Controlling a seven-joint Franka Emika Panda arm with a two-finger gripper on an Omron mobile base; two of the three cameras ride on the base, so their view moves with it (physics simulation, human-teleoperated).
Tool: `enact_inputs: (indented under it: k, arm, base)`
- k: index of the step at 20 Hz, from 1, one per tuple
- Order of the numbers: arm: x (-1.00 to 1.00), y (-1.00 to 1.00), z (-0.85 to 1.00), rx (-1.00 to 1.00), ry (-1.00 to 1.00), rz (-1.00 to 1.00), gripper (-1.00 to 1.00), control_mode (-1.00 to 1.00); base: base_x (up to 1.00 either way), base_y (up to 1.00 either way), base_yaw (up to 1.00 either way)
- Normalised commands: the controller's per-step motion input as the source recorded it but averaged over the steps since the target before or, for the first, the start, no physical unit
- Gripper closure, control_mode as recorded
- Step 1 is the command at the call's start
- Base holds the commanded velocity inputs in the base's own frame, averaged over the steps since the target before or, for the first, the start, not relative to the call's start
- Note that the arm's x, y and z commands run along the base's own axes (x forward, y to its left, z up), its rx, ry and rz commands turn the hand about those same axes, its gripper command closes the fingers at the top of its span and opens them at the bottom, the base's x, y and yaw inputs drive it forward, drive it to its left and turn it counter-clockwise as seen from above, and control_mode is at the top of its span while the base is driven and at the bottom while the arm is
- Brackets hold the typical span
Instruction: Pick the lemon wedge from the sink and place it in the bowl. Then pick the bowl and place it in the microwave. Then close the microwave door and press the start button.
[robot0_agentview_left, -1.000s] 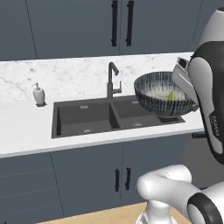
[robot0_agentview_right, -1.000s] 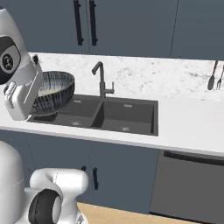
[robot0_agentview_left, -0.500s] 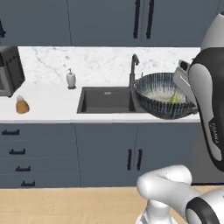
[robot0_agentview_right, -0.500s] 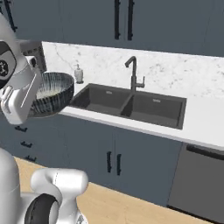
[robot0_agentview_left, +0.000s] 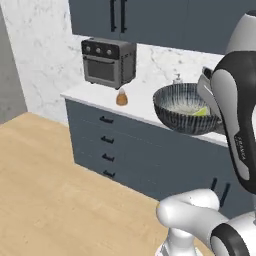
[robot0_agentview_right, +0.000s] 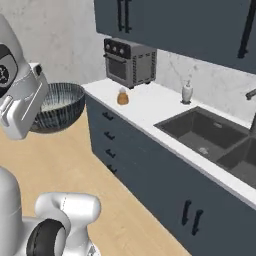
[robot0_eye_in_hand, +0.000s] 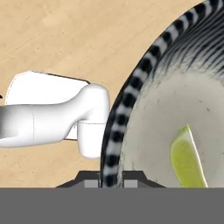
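My gripper (robot0_eye_in_hand: 110, 178) is shut on the rim of the bowl (robot0_eye_in_hand: 131, 98), one finger on each side of the striped edge. The bowl (robot0_agentview_left: 181, 109) hangs in the air in front of the counter, dark and streaked outside, pale inside. The yellow-green lemon wedge (robot0_eye_in_hand: 186, 160) lies inside it, and the lemon wedge (robot0_agentview_left: 202, 112) also shows near the bowl's right wall. In the right base view the bowl (robot0_agentview_right: 62, 104) sits partly behind my arm. The dark sink (robot0_agentview_right: 209, 134) lies to the right along the counter. The microwave and its door are out of view.
A black and steel toaster oven (robot0_agentview_left: 109, 62) stands on the white counter (robot0_agentview_right: 150, 107), with a small orange-brown item (robot0_agentview_left: 121, 98) in front of it. A white soap dispenser (robot0_agentview_right: 187, 93) stands by the sink. Dark drawers run below; wooden floor (robot0_agentview_left: 60, 190) spreads to the left.
The whole picture has shifted: the base has swung left, away from the sink, so the toaster oven and floor come into view. The bowl with the wedge stays in my gripper.
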Motion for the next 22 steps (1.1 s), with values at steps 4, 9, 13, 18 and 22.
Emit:
enact_inputs:
  k: [4, 9, 13, 18, 22]
  arm:
    - [0.00, 0.00, 0.00, 0.00, 0.00, 0.00, 1.00, 1.00]
    - [0.00, 0.00, 0.00, 0.00, 0.00, 0.00, 1.00, 1.00]
    - [0.00, 0.00, 0.00, 0.00, 0.00, 0.00, 1.00, 1.00]
    - [0.00, 0.00, 0.00, 0.00, 0.00, 0.00, 1.00, 1.00]
    - [0.00, 0.00, 0.00, 0.00, 0.00, 0.00, 1.00, 1.00]
  base:
    - [-0.16, 0.00, 0.99]
    - [-0.05, 0.00, 1.00]
    - [-0.02, 0.00, 1.00]
    - [0.00, 0.00, 1.00]
    - [0.00, 0.00, 1.00]
